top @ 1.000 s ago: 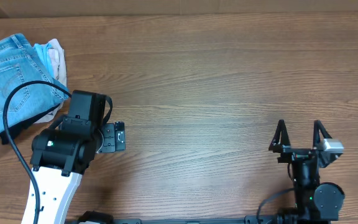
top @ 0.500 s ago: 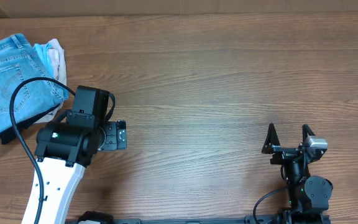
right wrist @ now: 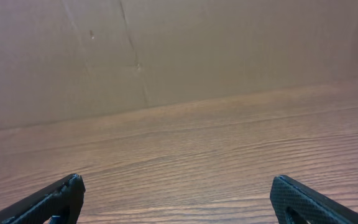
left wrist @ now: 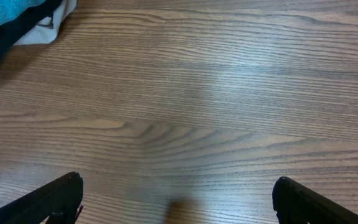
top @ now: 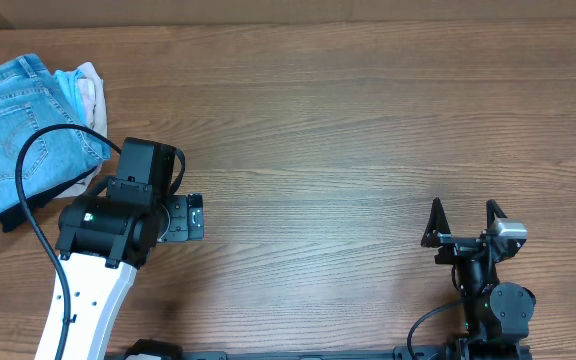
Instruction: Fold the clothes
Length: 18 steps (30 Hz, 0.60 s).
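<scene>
The light blue jeans (top: pixel 13 130) lie folded at the table's far left, a stitched back pocket facing up. A corner of them shows at the top left of the left wrist view (left wrist: pixel 5 7). My left gripper (left wrist: pixel 178 190) is open and empty over bare wood, to the right of the jeans and apart from them. In the overhead view its fingers are hidden under the left arm (top: pixel 118 220). My right gripper (top: pixel 463 225) is open and empty near the front right edge, and it also shows open in the right wrist view (right wrist: pixel 178 186).
A black garment (top: pixel 13 215) sticks out under the jeans and shows in the left wrist view (left wrist: pixel 8 34). Small light blue and beige garments (top: pixel 83 90) lie against the jeans' right side. A brown cardboard wall (right wrist: pixel 179 50) stands behind the table.
A second ago my right gripper stood higher; it has come down. My left arm shifted slightly right. Nothing has moved in the last half second.
</scene>
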Each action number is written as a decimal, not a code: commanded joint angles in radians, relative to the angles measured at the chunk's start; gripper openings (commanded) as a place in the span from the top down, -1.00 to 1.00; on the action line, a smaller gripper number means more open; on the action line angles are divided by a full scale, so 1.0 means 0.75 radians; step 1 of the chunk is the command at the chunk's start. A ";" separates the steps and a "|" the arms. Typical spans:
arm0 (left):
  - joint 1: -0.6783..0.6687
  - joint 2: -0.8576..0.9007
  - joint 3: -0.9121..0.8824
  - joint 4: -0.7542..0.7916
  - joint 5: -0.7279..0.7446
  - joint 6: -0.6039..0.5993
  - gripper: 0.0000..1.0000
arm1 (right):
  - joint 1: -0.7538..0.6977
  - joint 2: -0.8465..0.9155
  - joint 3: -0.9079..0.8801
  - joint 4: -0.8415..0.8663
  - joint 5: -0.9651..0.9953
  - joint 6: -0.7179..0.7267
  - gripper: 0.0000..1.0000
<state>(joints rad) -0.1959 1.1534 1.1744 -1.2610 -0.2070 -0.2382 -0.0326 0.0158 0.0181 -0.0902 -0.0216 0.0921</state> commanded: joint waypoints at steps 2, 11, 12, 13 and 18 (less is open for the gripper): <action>-0.001 0.006 0.006 0.003 -0.014 -0.027 -1.00 | 0.001 -0.005 -0.011 0.007 0.002 -0.010 -1.00; 0.002 -0.075 0.006 -0.035 -0.053 0.017 -1.00 | 0.001 -0.005 -0.011 0.007 0.002 -0.010 -1.00; 0.002 -0.103 0.003 -0.033 -0.053 0.039 -1.00 | 0.001 -0.005 -0.011 0.007 0.002 -0.010 -1.00; 0.004 -0.140 -0.007 -0.017 -0.053 0.061 -1.00 | 0.001 -0.005 -0.011 0.007 0.002 -0.010 -1.00; 0.098 -0.361 -0.169 0.199 -0.044 0.092 -1.00 | 0.001 -0.005 -0.011 0.006 0.002 -0.010 -1.00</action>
<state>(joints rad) -0.1638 0.9684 1.1141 -1.1492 -0.2214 -0.2016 -0.0326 0.0158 0.0181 -0.0906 -0.0216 0.0921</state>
